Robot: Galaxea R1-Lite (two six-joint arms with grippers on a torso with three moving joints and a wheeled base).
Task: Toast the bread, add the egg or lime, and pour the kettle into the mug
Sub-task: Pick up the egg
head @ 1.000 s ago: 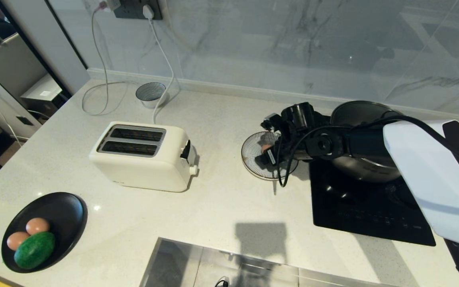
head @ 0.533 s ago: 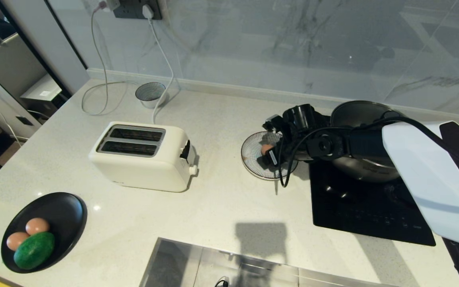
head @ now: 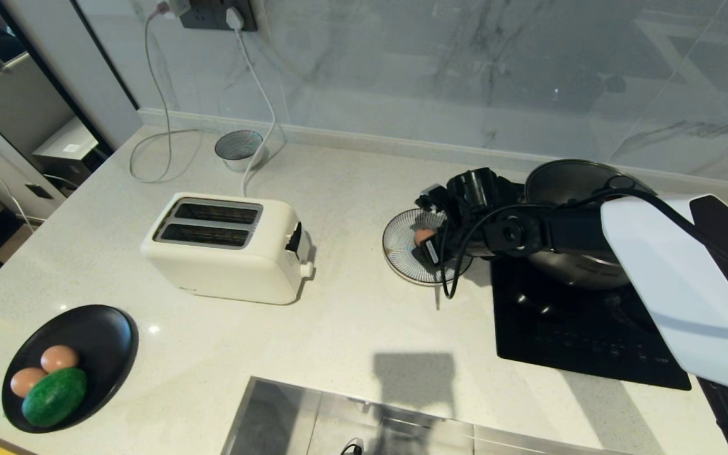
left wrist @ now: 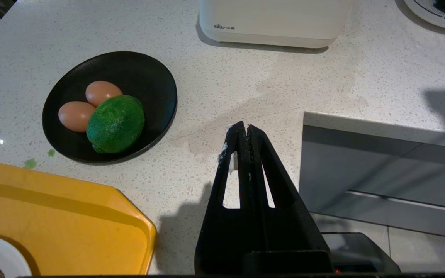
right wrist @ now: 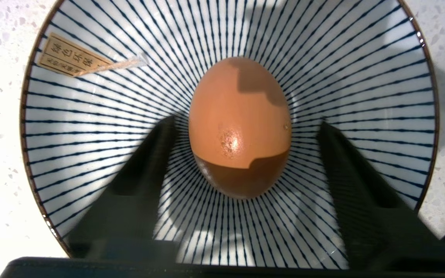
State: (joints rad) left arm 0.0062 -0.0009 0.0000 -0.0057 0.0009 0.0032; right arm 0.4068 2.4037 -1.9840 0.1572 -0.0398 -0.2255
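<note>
R gripper [right wrist: 242,127] open, fingers either side of egg [right wrist: 240,127], not touching; egg sits mid striped bowl [right wrist: 361,58] on bench. I'd close slow, centred, light squeeze. L gripper [left wrist: 243,133] shut, parked.

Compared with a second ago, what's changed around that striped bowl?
Little visibly changed. The right gripper hangs over the striped bowl, its fingers either side of the egg with gaps showing, so no grip yet. The toaster, black plate and lime stayed put.
</note>
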